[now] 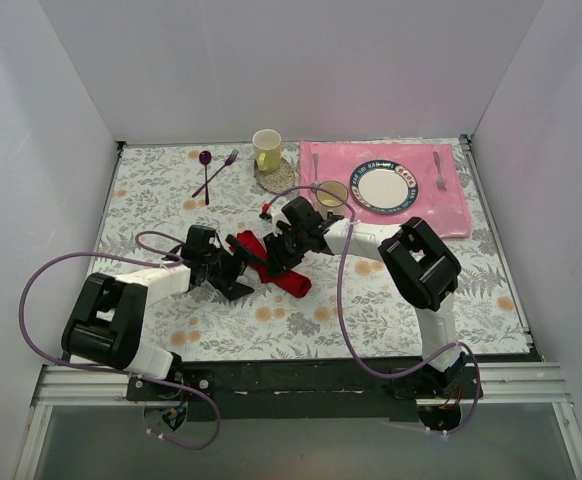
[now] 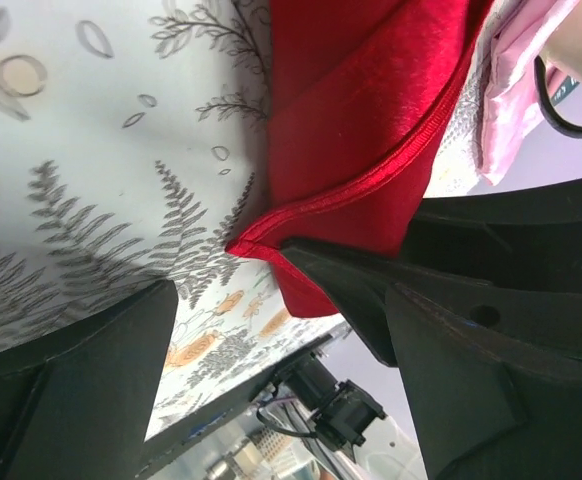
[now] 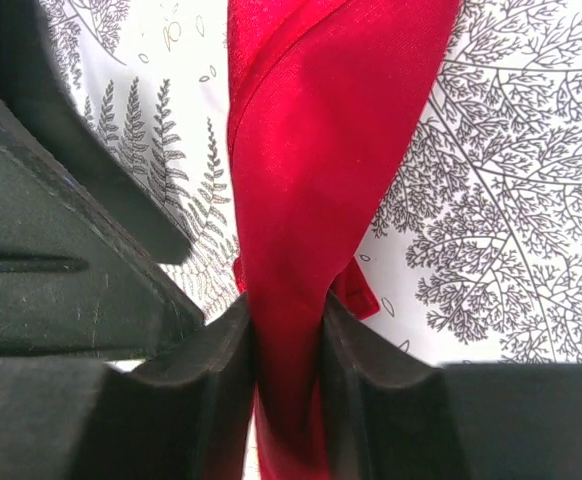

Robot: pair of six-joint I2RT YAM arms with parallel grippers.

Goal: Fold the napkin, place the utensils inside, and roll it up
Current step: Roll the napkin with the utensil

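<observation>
Since the napkin (image 3: 311, 180) is pinched in the right fingers (image 3: 206, 385) and the left fingers (image 2: 81, 390) are wide, it's best eased flat.

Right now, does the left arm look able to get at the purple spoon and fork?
Probably yes. The left gripper is open beside the red napkin and holds nothing, and only bare tablecloth lies between it and the purple spoon and fork.
</observation>
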